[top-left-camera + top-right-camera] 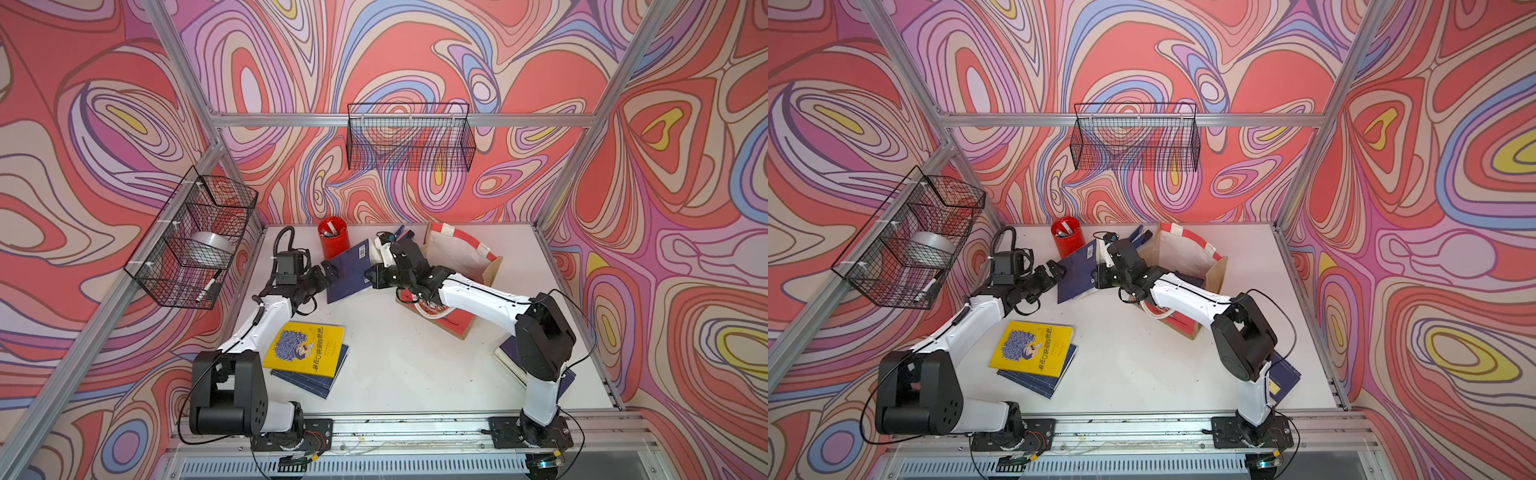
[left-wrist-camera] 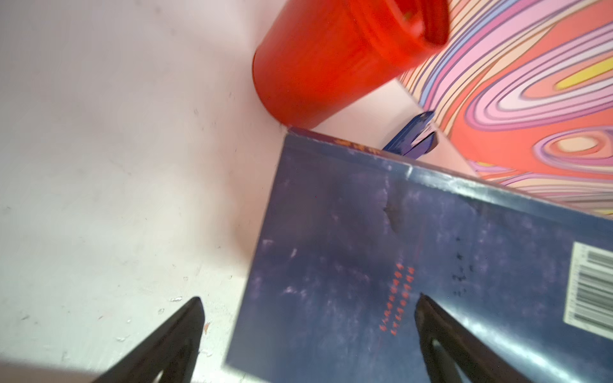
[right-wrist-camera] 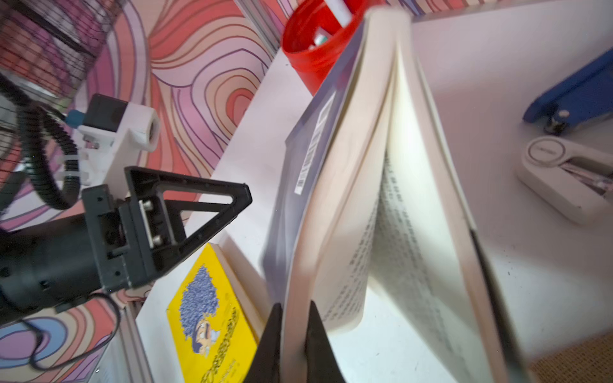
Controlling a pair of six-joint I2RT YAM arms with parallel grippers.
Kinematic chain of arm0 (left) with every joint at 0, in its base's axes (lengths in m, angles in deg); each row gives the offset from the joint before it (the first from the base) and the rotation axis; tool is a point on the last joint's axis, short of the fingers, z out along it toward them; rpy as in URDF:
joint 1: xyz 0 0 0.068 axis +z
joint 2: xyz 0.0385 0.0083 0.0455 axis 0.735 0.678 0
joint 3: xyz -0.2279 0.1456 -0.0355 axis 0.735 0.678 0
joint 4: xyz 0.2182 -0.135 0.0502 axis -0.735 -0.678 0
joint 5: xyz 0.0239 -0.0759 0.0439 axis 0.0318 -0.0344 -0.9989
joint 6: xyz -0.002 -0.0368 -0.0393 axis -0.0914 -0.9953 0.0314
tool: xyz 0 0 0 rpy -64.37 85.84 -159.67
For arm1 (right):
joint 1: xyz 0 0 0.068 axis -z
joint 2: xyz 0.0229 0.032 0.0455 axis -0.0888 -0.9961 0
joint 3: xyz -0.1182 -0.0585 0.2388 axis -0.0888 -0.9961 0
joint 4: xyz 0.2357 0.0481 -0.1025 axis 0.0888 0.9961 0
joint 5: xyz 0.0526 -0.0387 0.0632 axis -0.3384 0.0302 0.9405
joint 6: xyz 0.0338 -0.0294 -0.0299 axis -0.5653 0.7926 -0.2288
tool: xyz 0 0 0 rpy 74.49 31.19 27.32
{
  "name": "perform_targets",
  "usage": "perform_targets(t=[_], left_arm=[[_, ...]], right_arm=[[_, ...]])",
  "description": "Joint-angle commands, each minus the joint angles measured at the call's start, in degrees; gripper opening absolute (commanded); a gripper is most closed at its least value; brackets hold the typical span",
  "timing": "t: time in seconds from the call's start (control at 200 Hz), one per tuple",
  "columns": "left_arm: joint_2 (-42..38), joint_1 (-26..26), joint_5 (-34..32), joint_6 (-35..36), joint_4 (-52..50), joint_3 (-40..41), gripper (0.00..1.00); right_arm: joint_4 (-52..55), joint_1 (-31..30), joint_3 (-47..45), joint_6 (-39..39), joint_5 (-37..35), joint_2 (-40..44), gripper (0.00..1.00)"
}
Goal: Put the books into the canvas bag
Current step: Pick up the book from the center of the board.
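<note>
The white counter sits inside walls full of pink, red and purple swirls. Two black wire baskets hang up there. A red cup stands at the back.

The right fingers are closed tight on the cover of a dark blue book. They hold it tilted up between the cup and the canvas bag. The left fingers are spread wide at the book's other edge.

Only the right wrist view shows its pages hanging open, and a white stapler.

The bag is red and tan with white inside. A yellow book lies on more blue books near the front.
</note>
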Motion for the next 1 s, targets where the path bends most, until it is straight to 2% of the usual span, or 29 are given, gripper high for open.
perform_targets(t=[0.0,0.135,0.24,0.341,0.451,0.671,0.786,0.906,0.992], left_arm=[[-4.1,4.1,5.5,0.9,-4.2,-1.4,1.0],[-5.7,5.8,13.5,4.2,-5.5,-4.1,1.0],[-5.5,6.1,22.7,2.4,3.0,-3.5,1.0],[-4.9,6.2,29.6,-5.6,18.2,0.6,1.0],[-3.4,6.2,33.0,-12.7,30.7,3.6,1.0],[-0.9,6.1,38.5,-18.3,45.3,3.8,1.0],[-1.1,6.0,40.2,-21.4,53.0,3.9,1.0],[0.3,5.8,43.5,-28.9,65.7,3.8,1.0],[2.7,5.3,44.9,-37.9,80.7,4.1,1.0]], right_arm=[[1.7,0.4,3.8,1.2,1.9,4.6,0.0],[4.6,3.4,6.7,-0.4,6.8,7.5,0.0],[3.8,6.5,7.3,-2.9,13.8,9.2,0.0],[2.9,8.5,8.5,-3.8,18.9,10.5,0.0],[5.2,8.9,11.9,-0.8,22.7,11.2,0.0],[2.0,11.2,15.1,-3.2,37.3,12.3,0.0],[2.7,12.0,17.1,-2.5,41.6,14.2,0.0],[2.8,13.3,18.8,-2.2,45.6,16.0,0.0],[1.2,13.6,19.5,-3.4,48.8,16.6,0.0]])
